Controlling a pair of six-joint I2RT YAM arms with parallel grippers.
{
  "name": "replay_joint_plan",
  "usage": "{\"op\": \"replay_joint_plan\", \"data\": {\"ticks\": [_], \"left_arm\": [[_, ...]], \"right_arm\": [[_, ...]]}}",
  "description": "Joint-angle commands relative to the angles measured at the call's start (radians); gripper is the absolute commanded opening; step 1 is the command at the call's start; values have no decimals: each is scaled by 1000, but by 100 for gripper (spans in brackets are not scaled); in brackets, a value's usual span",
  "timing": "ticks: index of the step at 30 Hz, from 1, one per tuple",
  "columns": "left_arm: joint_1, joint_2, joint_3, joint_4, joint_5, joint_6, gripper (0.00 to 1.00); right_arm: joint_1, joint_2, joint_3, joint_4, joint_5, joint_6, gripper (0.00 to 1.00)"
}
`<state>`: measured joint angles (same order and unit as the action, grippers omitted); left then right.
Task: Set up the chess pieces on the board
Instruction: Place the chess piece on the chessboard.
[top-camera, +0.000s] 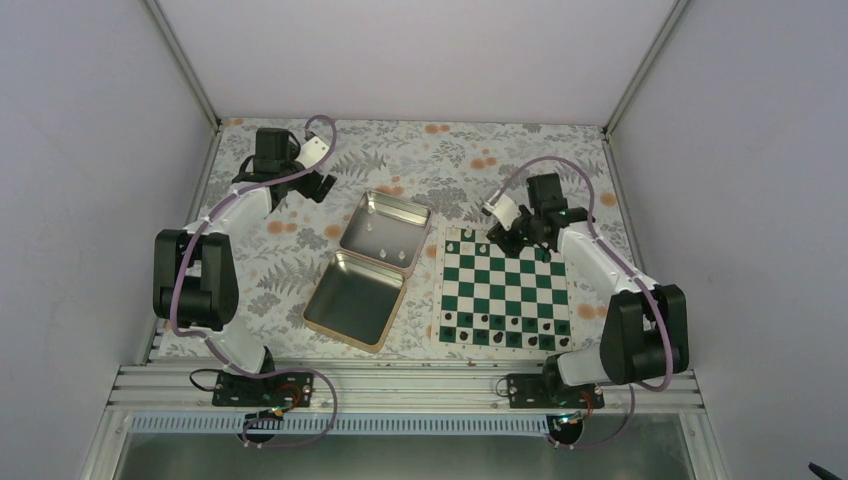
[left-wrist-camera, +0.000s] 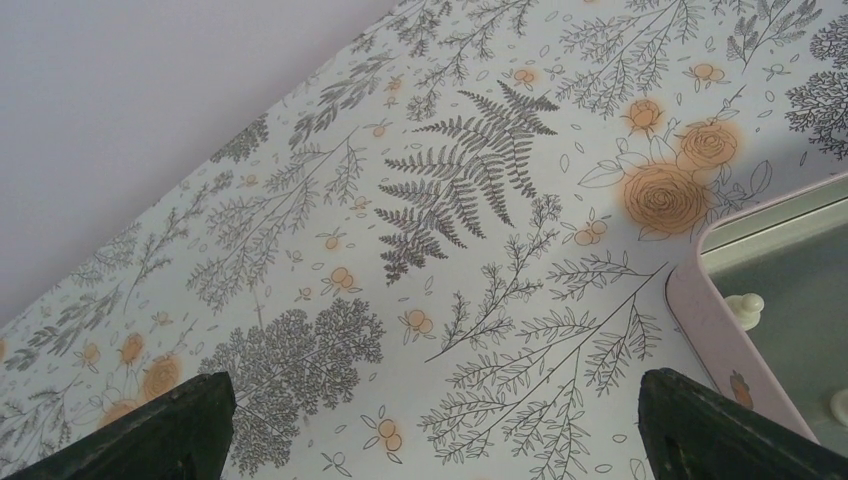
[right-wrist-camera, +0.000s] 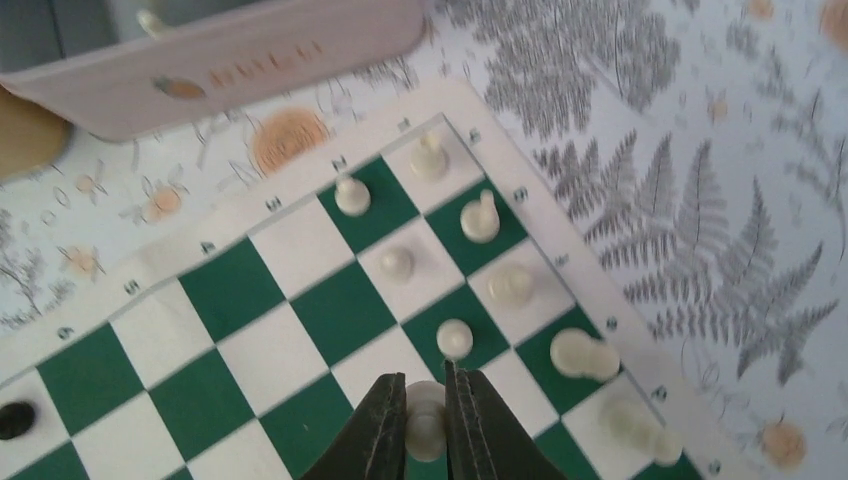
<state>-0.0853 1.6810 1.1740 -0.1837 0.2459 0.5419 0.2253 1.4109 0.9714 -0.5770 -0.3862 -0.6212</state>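
The green and white board (top-camera: 505, 290) lies on the right of the table; it fills the right wrist view (right-wrist-camera: 250, 350). Several cream-white chess pieces (right-wrist-camera: 480, 217) stand on its far rows. My right gripper (right-wrist-camera: 426, 400) is shut on a cream-white piece (right-wrist-camera: 425, 420) just above the board; it hovers over the far row in the top view (top-camera: 522, 235). My left gripper (left-wrist-camera: 430, 425) is open and empty above bare cloth at the far left (top-camera: 300, 175). More cream pieces (left-wrist-camera: 745, 308) lie in the tin lid.
The open silver hinged tin (top-camera: 362, 270) lies left of the board; its pink rim shows in both wrist views (left-wrist-camera: 715, 330) (right-wrist-camera: 230, 60). Small dark pieces (top-camera: 520, 338) stand on the board's near rows. Side walls close in the table.
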Motion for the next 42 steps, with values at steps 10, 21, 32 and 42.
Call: {"op": "replay_joint_plan", "data": {"ticks": [10,21,32,42], "left_arm": [[-2,21,24,-10,11,-2,100],[-4,28,19,-5,6,1,100],[-4,39,16,-2,15,3,100],[-4,41,14,-2,14,5,100]], "right_arm": [[-145,78,-126,136,-82,-75,13],[-146,181,-101,182,-85,-90,14],[-146,239,-79,200,-70,-96,15],[-146,276,-68,202,-63,-100,15]]}}
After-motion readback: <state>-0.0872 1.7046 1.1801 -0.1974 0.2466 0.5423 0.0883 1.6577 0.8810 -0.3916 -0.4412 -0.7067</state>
